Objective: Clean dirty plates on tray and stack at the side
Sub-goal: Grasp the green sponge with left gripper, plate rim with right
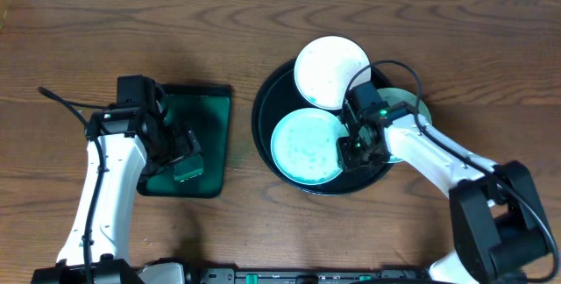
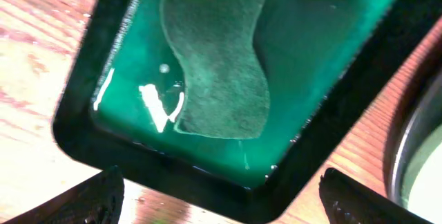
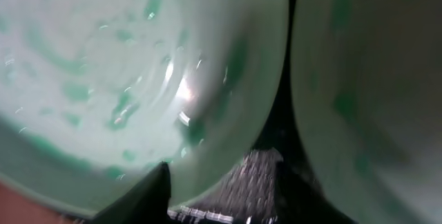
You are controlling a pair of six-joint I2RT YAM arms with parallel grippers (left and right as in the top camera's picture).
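The black tray (image 1: 263,117) holds three plates. A clean-looking white plate (image 1: 331,72) leans on its far rim. A teal-speckled plate (image 1: 302,146) lies at the front left. A third, teal-smeared plate (image 1: 410,109) sits at the right, partly under my right arm. My right gripper (image 1: 353,146) is at the speckled plate's right edge. In the right wrist view, its fingers (image 3: 207,189) are closing on the rim of the speckled plate (image 3: 103,65), with the third plate (image 3: 373,79) beside it. My left gripper (image 1: 181,155) is open and empty over the green tray.
A small rectangular dark-green tray (image 1: 206,113) lies left of the black tray, with a green cloth (image 2: 214,65) inside it (image 2: 331,37). My left fingers (image 2: 221,207) hang over its inside. Bare wood tabletop (image 1: 491,47) surrounds both trays.
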